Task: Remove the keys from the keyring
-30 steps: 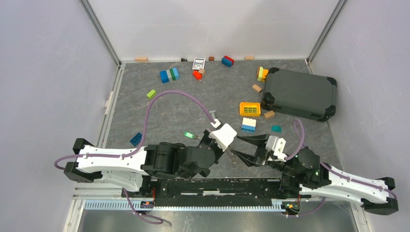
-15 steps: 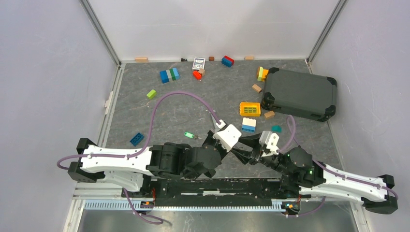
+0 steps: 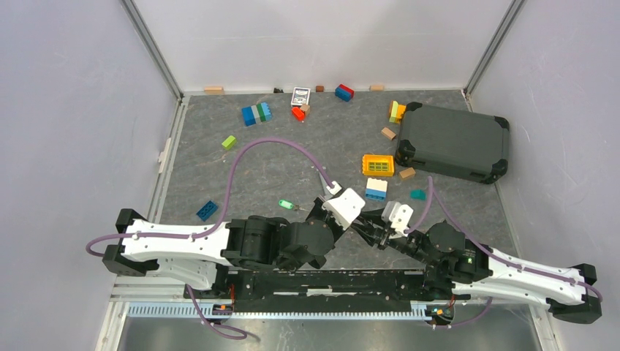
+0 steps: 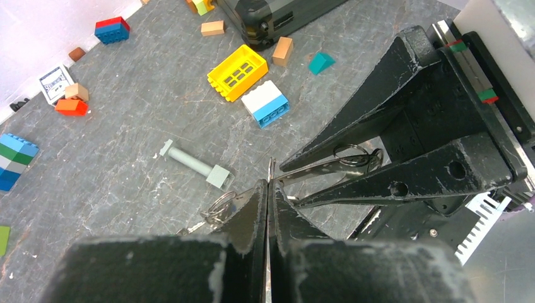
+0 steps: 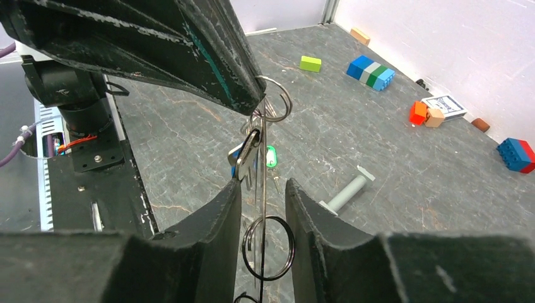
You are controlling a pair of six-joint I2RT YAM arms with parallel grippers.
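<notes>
My left gripper [image 4: 268,187] is shut on the keys, and a thin silver blade [image 4: 271,167] pokes out edge-on past its tips. One wire keyring [image 4: 220,205] hangs beside its left finger; the same ring [image 5: 276,98] shows at that gripper's tip in the right wrist view. My right gripper [image 5: 264,201] stands with its jaws apart on either side of a second ring [image 5: 268,247] and an edge-on key [image 5: 261,170]. In the top view both grippers meet above the near middle of the table [image 3: 364,227]. A green-headed key [image 5: 271,156] lies on the table by itself.
A grey metal bar [image 4: 194,165] lies just beyond the grippers. The yellow grid block [image 3: 378,164], a white-and-blue brick [image 3: 376,189] and a teal wedge [image 3: 417,194] sit behind them. A dark case [image 3: 453,141] fills the back right. Several bricks lie along the far wall.
My right arm has sunk a little at the left gripper's tip, and its jaws have narrowed around the ring and key. The left arm shifted slightly right, then held still, staying shut.
</notes>
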